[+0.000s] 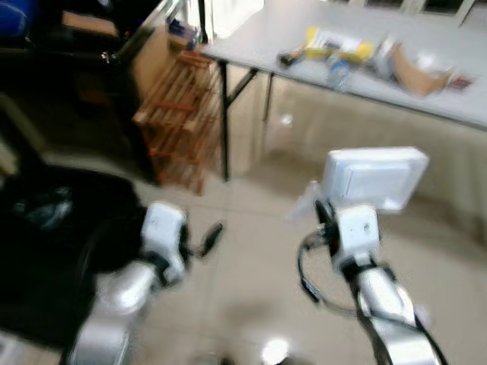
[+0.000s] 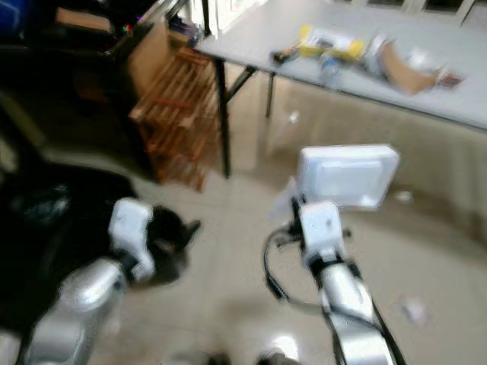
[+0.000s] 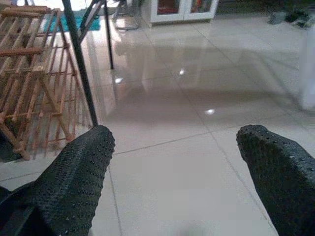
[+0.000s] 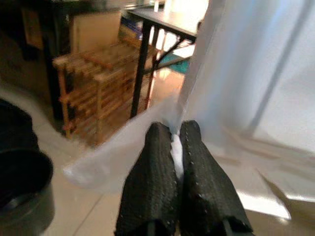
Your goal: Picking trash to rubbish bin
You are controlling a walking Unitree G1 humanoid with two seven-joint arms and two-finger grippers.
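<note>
right gripper point(image 4: 178, 147) pinches a clear plastic tray point(image 1: 373, 177); left gripper point(image 3: 172, 147) wide over glossy tiled floor point(image 3: 162, 98); wooden rack point(image 1: 179, 114) beyond.

1 white plastic container point(image 1: 374, 176), 1 wooden rack point(image 1: 176, 122), 1 table point(image 1: 259, 38)

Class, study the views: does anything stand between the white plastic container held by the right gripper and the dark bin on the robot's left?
Nothing visible does. The right gripper is shut on the white plastic container; bare tiled floor lies between it and the dark bin. The open left gripper hovers near that path.
</note>
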